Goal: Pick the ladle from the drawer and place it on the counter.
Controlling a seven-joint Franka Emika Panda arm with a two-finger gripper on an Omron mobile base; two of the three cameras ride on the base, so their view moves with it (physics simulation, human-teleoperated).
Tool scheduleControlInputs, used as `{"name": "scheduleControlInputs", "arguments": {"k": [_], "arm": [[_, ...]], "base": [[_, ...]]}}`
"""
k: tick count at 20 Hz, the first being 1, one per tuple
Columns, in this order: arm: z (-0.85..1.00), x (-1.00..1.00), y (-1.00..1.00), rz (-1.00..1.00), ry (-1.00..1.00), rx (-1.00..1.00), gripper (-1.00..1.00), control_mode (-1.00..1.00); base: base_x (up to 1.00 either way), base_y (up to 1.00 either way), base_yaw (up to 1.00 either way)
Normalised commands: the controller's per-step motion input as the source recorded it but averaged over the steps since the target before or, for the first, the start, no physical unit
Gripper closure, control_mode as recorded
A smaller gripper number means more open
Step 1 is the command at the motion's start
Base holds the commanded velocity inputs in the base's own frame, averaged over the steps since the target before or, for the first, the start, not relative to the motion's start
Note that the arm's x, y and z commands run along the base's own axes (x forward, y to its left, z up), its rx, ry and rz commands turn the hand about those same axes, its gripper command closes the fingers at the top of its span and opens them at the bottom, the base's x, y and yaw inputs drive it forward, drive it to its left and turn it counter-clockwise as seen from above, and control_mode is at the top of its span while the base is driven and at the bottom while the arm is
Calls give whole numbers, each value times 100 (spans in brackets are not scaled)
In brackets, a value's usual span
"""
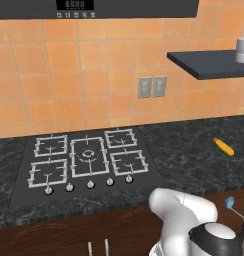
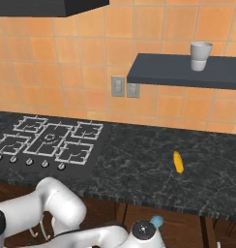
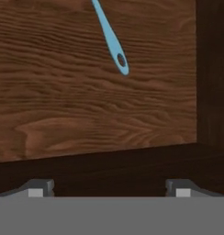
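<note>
Ladle (image 3: 112, 40) lying flat on wooden drawer floor (image 3: 77, 105), teal handle w/ hang-hole end pointing toward drawer's dark front wall (image 3: 109, 167); not held. Gripper (image 3: 109, 189) just above that wall, fingertips (image 3: 38, 188) spread wide, nothing between. Beyond drawer: black counter (image 2: 139, 169) above, yellow stick (image 2: 178, 162) on it, stove (image 1: 86, 160) far along counter; shelf (image 2: 183, 71) w/ cup (image 2: 200, 55) over counter.

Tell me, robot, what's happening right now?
Gripper open, empty, over the drawer floor. Ladle lying ahead, untouched. Nothing blocking it.
</note>
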Motion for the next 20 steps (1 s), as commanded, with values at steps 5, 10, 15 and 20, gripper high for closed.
{"name": "scheduleControlInputs", "arguments": {"k": [5, 10, 15, 20], "arm": [[-33, -75, -22, 0, 11, 0, -100, -100], [-35, -57, -5, 0, 9, 0, -100, -100], [22, 17, 0, -4, -6, 3, -100, -100], [63, 51, 18, -1, -27, 9, -100, -100]], "base": [[0, 0, 0], [0, 0, 0], [0, 0, 0], [0, 0, 0]]}}
